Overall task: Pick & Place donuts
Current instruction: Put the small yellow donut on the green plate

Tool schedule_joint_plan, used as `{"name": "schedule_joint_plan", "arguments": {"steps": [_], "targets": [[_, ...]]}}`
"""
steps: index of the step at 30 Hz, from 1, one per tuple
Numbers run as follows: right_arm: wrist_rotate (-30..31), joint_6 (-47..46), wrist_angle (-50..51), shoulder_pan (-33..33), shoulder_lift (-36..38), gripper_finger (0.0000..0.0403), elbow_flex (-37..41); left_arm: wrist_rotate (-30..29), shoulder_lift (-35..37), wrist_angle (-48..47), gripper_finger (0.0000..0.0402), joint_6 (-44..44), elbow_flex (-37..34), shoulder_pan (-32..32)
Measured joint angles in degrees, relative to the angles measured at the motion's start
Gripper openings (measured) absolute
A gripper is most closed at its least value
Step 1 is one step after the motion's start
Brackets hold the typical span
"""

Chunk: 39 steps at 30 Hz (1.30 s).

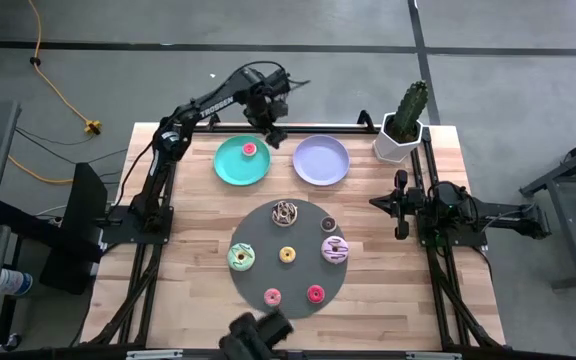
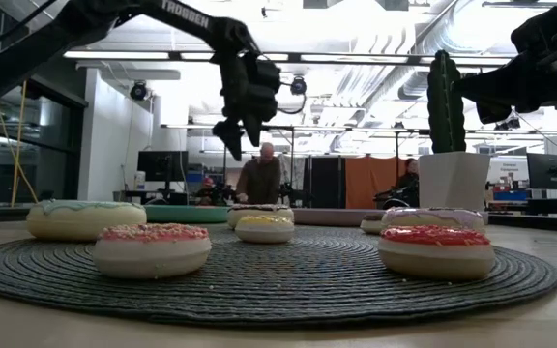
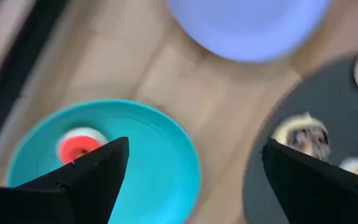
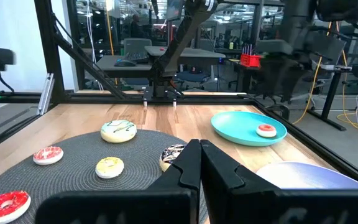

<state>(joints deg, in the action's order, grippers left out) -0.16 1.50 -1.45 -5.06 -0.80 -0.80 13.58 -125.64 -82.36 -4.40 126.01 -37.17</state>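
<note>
1. The next donut could be knocked aside on the grey mat [image 1: 290, 290] if the left gripper [image 1: 272, 128], fingers apart and empty above the table's far edge, is lowered off-centre.
2. The right gripper [image 1: 400, 204] is kept closed, parked at the right side.
3. One red donut [image 1: 249, 150] is held by the teal plate [image 1: 230, 170]; nothing is seen in the lilac plate [image 1: 321, 160]; seven donuts are left on the mat.

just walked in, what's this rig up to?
It is moving toy donuts from the round dark grey woven mat to plates. One small red donut lies on the teal plate; the lilac plate holds none. The left pincer hangs open above the plates, empty. Seven donuts are on the mat. The right pincer waits shut at the table's right side.
</note>
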Motion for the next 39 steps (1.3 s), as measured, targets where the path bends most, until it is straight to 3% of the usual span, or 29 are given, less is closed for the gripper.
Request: {"name": "schedule_joint_plan", "arguments": {"steps": [3,10,19,31,39], "targets": [[0.0,0.0,0.0,0.02,0.0,0.0,0.0,-0.69,0.0,-2.27,0.0357,0.42,0.57,2.7],[0.0,0.0,0.0,0.0,0.02,0.0,0.0,-0.95,0.38,-5.6,0.0357,10.33,0.6,9.9],[0.02,0.0,0.0,0.02,0.02,0.0,0.0,-4.13,2.51,-4.77,0.0357,35.68,0.59,23.46],[0.0,0.0,0.01,0.01,0.02,0.0,0.0,-15.45,5.31,-1.25,0.0357,71.37,0.6,44.43],[0.0,0.0,0.0,0.02,0.02,0.0,0.0,-22.27,5.31,-1.36,0.0357,82.97,-1.13,52.39]]}}
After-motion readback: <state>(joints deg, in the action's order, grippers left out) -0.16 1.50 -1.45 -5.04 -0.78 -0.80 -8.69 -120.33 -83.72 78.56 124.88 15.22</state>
